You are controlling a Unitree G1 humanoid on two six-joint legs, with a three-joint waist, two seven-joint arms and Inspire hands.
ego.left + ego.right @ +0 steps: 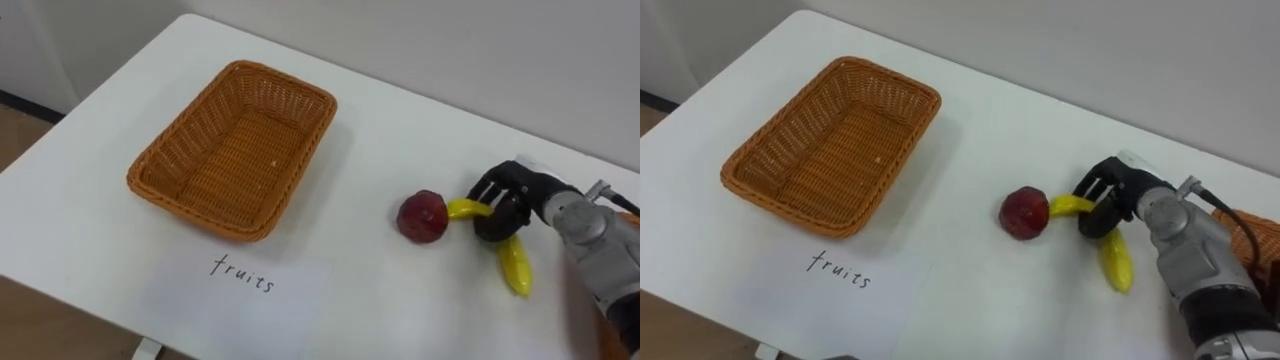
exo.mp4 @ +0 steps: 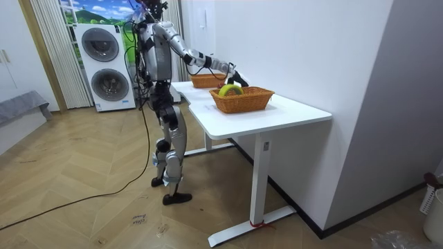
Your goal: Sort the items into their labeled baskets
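A paper label (image 1: 243,272) lies on the desk (image 1: 400,120) just in front of the fruit basket (image 1: 190,206), which holds nothing. Right of the basket, well apart from it, the banana (image 1: 516,266) lies on the desk. The right robot hand (image 1: 505,195) has its dark fingers curled round the bend of the banana. The apple (image 1: 422,216) sits between the basket and the banana, just beside the banana's far tip.

The grip probably wants firming before any lift. A straight rise would likely keep the tip from nudging the apple and rolling it. Then comes a carry over the basket's right rim, releasing low inside.

The banana's middle is hidden under the fingers, so how far the thumb reaches beneath is unclear. Whether tip and apple touch is hard to say. Farther right of the fruit basket, a second basket (image 1: 1255,232) is cut off at the edge, with a yellow-green ring-shaped thing in it.
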